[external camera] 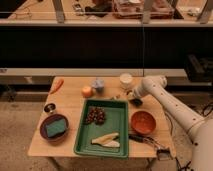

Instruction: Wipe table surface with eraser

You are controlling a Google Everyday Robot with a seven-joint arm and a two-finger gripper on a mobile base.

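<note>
The table surface [70, 99] is a light tan wooden top that fills the middle of the camera view. The eraser [136, 102], a small dark block, is at my gripper's tip at the back right between the white cup [126, 81] and the orange bowl [143, 122]. My white arm reaches in from the right, and its gripper [131, 96] hangs low over the table. Whether the gripper touches or holds the eraser cannot be made out.
A green tray [119, 135] in the centre holds grapes and pale food. To the left are a dark bowl with a teal block [54, 128], a small round dish [49, 107] and a carrot [57, 85]. An orange fruit [87, 91] and a grey cup [98, 85] stand behind the tray. Dark tools [145, 140] lie front right.
</note>
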